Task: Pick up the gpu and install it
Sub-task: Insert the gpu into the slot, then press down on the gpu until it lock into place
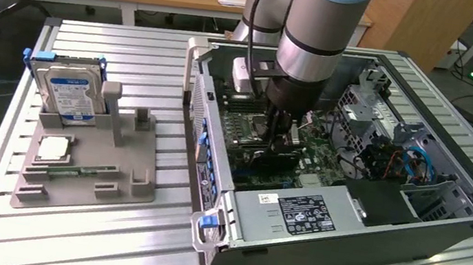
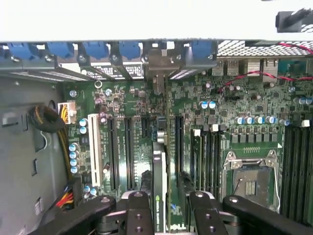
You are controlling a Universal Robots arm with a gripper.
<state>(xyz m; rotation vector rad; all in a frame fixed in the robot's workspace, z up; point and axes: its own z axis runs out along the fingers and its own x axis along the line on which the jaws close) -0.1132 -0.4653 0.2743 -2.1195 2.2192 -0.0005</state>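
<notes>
- We find the gripper (image 2: 166, 208) lowered inside the open computer case (image 1: 447, 218), its fingers (image 2: 138, 215) part open around the gpu (image 2: 160, 186), which stands on edge.
- The card stands on the motherboard (image 2: 220, 107), bracket end toward the rear slot openings (image 2: 159, 61).
- We judge a good seating needs the edge lined up with its slot (image 2: 160, 132) and pressed straight down.

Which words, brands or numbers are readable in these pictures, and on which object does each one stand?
No text can be read with certainty.
Hard drive, blue label: print too small.
Power supply, white and black labels: symbols and print too blurred.
gpu, standing edge-on between the end effector fingers: a small green logo, unreadable.
Motherboard: markings too small.
</notes>
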